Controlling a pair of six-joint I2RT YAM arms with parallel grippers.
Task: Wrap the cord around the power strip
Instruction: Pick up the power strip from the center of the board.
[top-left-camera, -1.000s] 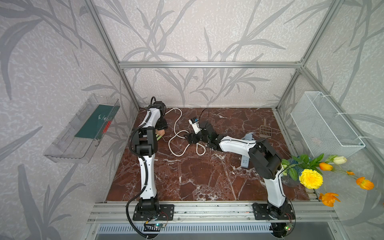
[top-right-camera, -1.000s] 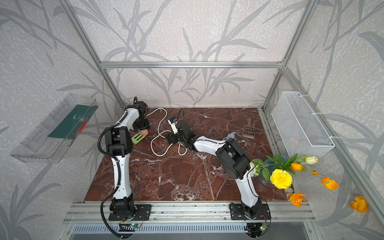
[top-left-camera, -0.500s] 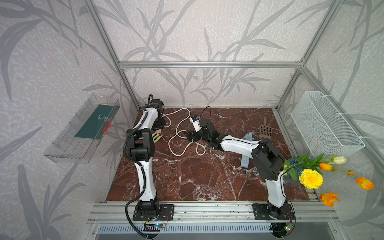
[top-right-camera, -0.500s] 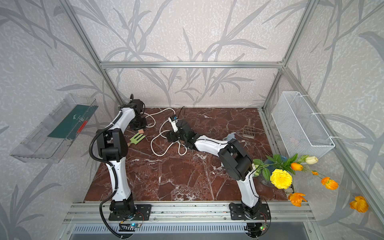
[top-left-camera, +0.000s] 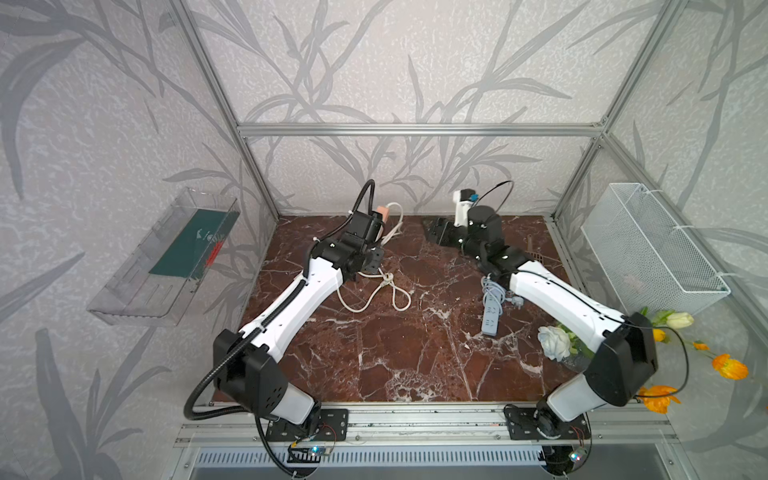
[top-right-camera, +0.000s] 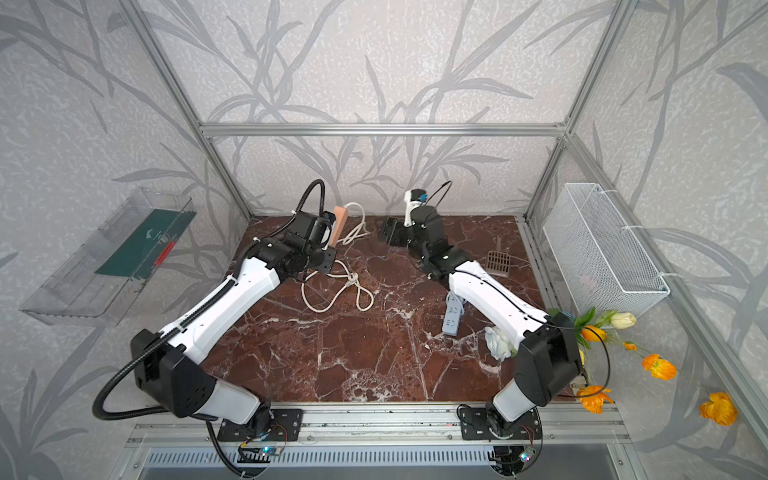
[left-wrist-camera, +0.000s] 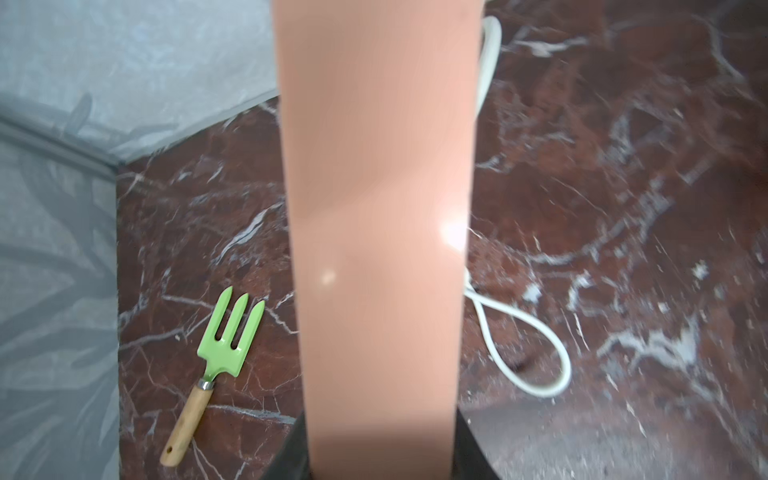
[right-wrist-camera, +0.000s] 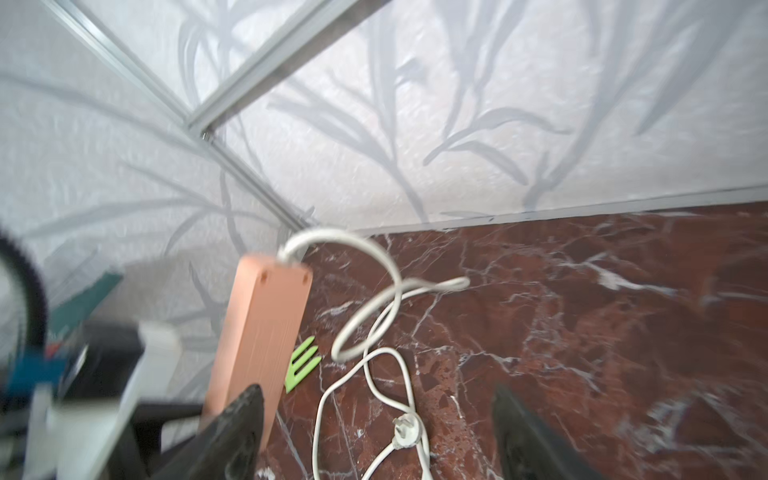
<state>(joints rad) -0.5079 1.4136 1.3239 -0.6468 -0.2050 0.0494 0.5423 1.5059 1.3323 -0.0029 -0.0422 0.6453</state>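
At about 11 o'clock on the marble desk (top-left-camera: 395, 353), the left gripper (top-right-camera: 330, 239) is clenched on the lower end of the salmon-pink power strip (top-right-camera: 340, 224), holding it upright and off the surface. In the left wrist view the strip fills the middle of the picture, with a black finger on either side at its base.

From the strip's upper end the white cord (right-wrist-camera: 336, 234) arcs out and drops to the desk toward 12 o'clock. It then runs in loose loops to roughly 10 o'clock of the desk's centre. None of it lies around the strip's body. Its plug (right-wrist-camera: 405, 432) rests flat on the marble among the loops.

The right gripper (top-left-camera: 438, 235) hangs near 12 o'clock with its jaws spread wide and nothing between them. Its fingers (right-wrist-camera: 239, 424) point toward the strip but stay apart from it.

A green garden fork (left-wrist-camera: 226, 340) with a wooden handle lies on the desk beside the strip, at its 9 o'clock side. At 3 o'clock, partly under the right arm, a grey power strip (top-left-camera: 490, 316) lies flat with its own cord bunched at one end. A brown slotted scoop (top-right-camera: 497, 262) sits at 2 o'clock.
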